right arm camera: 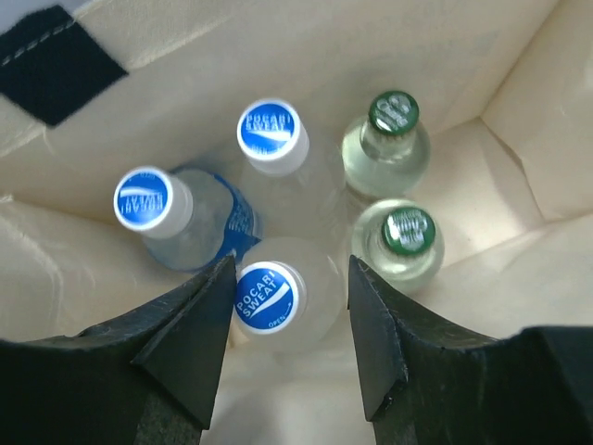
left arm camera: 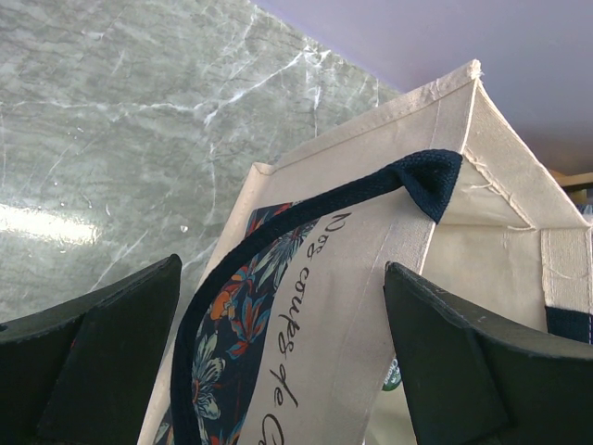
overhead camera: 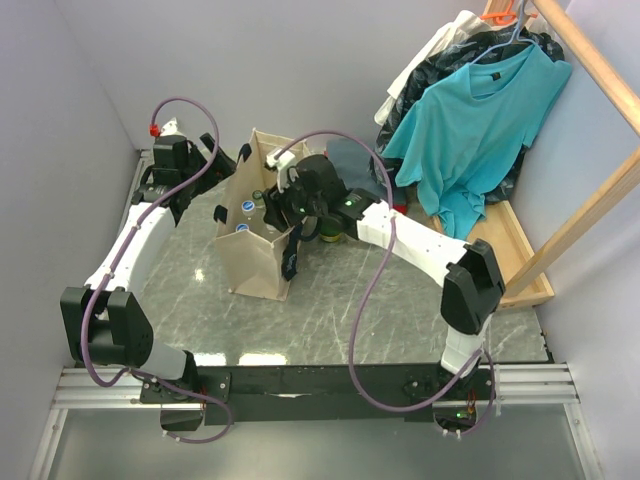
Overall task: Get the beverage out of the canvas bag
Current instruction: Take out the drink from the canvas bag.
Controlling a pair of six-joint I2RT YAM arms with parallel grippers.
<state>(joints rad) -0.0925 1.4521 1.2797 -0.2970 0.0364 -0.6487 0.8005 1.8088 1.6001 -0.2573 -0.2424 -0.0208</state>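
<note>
The beige canvas bag (overhead camera: 255, 255) stands upright on the marble table, with black strap handles (left arm camera: 306, 209). Inside it, in the right wrist view, are three clear bottles with blue Pocari Sweat caps and two with green caps (right arm camera: 394, 113). My right gripper (right arm camera: 289, 306) is open above the bag's mouth, its jaws on either side of the nearest blue-capped bottle (right arm camera: 269, 297), apart from it. It shows over the bag in the top view (overhead camera: 283, 205). My left gripper (left arm camera: 283, 343) is open, with the bag's printed wall (left arm camera: 324, 278) and rim between its jaws. It sits at the bag's left side (overhead camera: 205, 185).
A teal T-shirt (overhead camera: 470, 120) and other clothes hang on a wooden rack (overhead camera: 590, 200) at the back right. A grey cloth (overhead camera: 350, 158) lies behind the bag. Grey walls close in the left and back sides.
</note>
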